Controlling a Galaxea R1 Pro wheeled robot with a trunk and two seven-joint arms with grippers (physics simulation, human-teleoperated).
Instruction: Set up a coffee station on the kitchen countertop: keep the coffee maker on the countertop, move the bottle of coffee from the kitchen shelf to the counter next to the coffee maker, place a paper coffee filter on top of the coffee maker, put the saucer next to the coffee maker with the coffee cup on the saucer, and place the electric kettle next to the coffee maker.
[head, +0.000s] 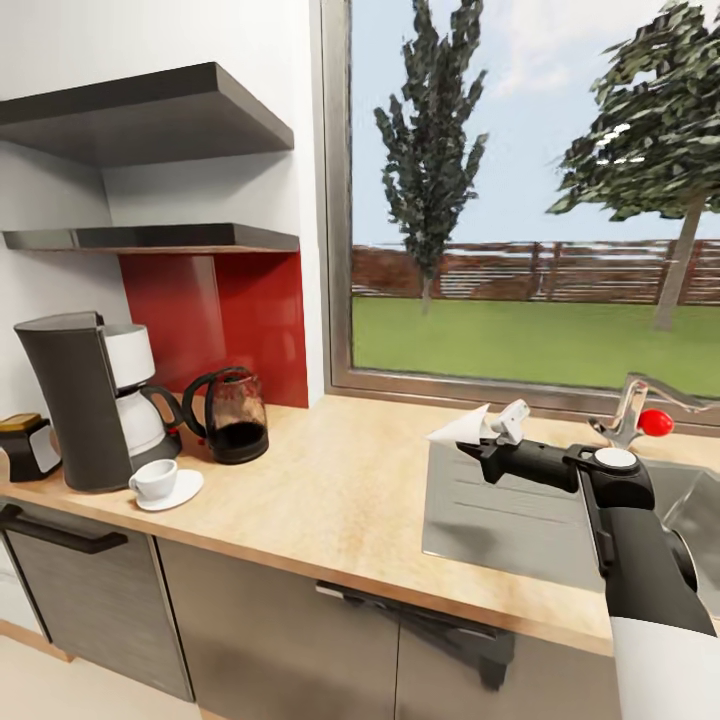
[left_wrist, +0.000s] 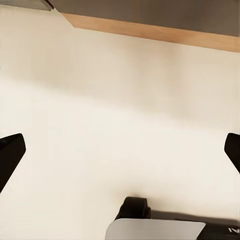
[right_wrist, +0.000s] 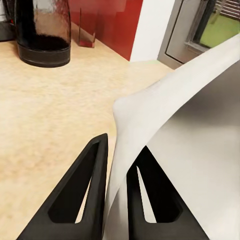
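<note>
We are gripping the thin white paper coffee filter (head: 462, 429) in our right gripper (head: 497, 436) over the steel sink (head: 480, 520) | left gripper (left_wrist: 120, 150) fingers standing apart, empty | cup (head: 154, 478) sitting on saucer (head: 185, 490), touching the matte coffee maker (head: 75, 400) | glass kettle (head: 232, 413) of dark liquid standing beside them on the wood-grain countertop (head: 330, 480).

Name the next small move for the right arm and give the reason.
Probably carry the right end effector leftward along the countertop toward the coffee maker. It is pinching the paper coffee filter above the sink, while the kettle and the cup on its saucer already stand beside the maker.
</note>
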